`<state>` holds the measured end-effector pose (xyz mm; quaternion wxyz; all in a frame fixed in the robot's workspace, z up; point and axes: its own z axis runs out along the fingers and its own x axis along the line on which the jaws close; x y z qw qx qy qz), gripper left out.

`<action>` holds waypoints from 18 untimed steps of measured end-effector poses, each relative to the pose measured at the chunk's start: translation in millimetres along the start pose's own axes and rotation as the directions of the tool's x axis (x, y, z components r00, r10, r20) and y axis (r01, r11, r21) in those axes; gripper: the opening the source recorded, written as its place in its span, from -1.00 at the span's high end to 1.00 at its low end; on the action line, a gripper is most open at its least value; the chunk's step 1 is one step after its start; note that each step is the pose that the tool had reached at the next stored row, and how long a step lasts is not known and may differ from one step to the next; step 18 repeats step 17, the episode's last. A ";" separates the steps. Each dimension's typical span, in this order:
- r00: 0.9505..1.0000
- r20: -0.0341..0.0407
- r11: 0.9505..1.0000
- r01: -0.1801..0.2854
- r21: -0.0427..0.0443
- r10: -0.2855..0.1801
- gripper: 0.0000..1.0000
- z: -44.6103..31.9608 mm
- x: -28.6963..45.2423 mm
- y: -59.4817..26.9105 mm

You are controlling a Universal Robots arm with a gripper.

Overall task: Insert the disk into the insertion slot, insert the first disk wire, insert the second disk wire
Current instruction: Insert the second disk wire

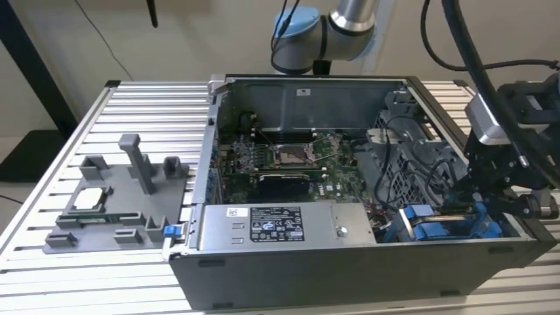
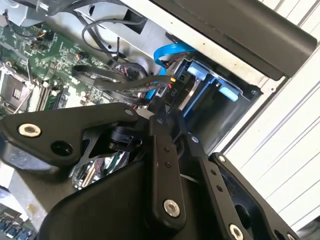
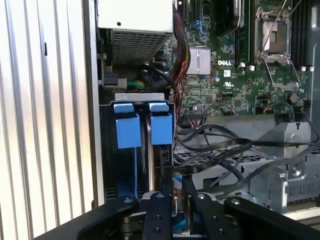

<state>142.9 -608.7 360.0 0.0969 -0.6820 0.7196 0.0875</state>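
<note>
In the open computer case, two blue carrier frames stand side by side in the drive bay. The disk sits in the insertion slot under the carrier nearer the motherboard, only its dark edge showing. My gripper hangs right at that disk's end, its fingers close together on the black connector of a disk wire. In the second wrist view my gripper holds the connector against the disk. The exterior view has my gripper over the bay at its right.
A grey power-supply box with a label lies beside the bay. Black cables loop between the bay and the motherboard. A blue cable curves above the bay. A grey fixture with parts stands on the slatted table.
</note>
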 end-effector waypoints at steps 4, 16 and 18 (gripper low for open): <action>1.000 0.000 1.000 0.000 0.000 0.000 -1.00 -11.1 -3.0 -0.1; 1.000 0.000 1.000 0.000 0.000 0.000 -1.00 -22.7 -6.1 -0.2; 1.000 0.000 1.000 0.000 0.000 0.000 -1.00 -22.7 -6.1 -0.1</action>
